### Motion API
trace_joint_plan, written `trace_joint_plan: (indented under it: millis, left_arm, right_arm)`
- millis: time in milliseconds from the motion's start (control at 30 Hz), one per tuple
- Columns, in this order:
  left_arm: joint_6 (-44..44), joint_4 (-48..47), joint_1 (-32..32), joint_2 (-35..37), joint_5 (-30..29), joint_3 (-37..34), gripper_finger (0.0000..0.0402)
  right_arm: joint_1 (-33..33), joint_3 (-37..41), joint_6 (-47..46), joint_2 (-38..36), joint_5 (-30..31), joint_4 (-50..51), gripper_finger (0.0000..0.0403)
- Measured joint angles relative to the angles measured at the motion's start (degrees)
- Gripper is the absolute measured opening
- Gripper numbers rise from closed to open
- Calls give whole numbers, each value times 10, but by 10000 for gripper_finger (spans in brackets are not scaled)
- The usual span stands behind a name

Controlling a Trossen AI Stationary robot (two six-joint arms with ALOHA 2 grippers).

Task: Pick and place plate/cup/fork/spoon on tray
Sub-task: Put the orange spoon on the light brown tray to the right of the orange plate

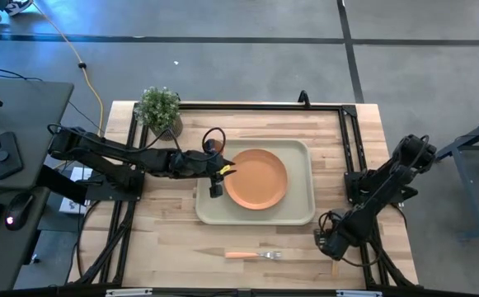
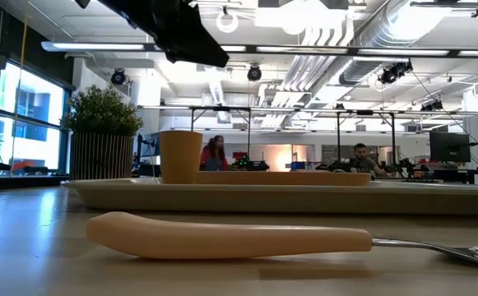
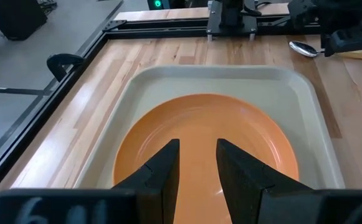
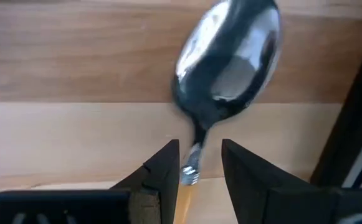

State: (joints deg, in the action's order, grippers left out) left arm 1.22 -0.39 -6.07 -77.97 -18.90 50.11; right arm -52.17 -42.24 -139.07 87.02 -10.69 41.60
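Observation:
The orange plate (image 1: 257,179) lies on the beige tray (image 1: 301,210). The cup (image 2: 180,156) stands upright on the tray's left part; in the high view my left arm partly hides it. My left gripper (image 1: 227,172) hovers open and empty over the plate's left edge (image 3: 198,149). The fork (image 1: 253,255) lies flat on the table near the front edge. The spoon (image 4: 227,62) lies at the front right. My right gripper (image 1: 327,241) is low over it, its open fingers (image 4: 199,152) on either side of the spoon's neck (image 4: 193,163).
A potted green plant (image 1: 158,107) stands at the table's far left corner. A black frame (image 1: 350,140) runs along the table's far and right sides. In the low view, people (image 2: 214,154) sit in the room behind the table.

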Motion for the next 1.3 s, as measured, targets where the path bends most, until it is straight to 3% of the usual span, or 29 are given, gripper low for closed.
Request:
trace_joint_plan:
  millis: [267, 533, 667, 800, 1000, 1300]
  left_arm:
    - [0, -1, 0, 0, 0, 0, 95]
    - [-8, 6, 4, 0, -55, 0, 95]
    - [-8, 6, 4, 0, -55, 0, 95]
    - [-9, 6, 4, 0, -57, 0, 95]
    - [-10, 4, 4, 0, -58, 0, 95]
    - [-8, -5, 4, 0, -57, 0, 95]
  right_arm:
    - [-3, -3, 13, 41, 7, -20, 100]
    - [4, -1, 26, 31, 17, -30, 10]
    - [4, -1, 30, 31, 21, -30, 22]
    - [3, 0, 39, 17, 30, -26, 10]
    - [4, 2, 40, -24, 120, -17, 7]
    - [4, 2, 46, -52, 154, -4, 1]
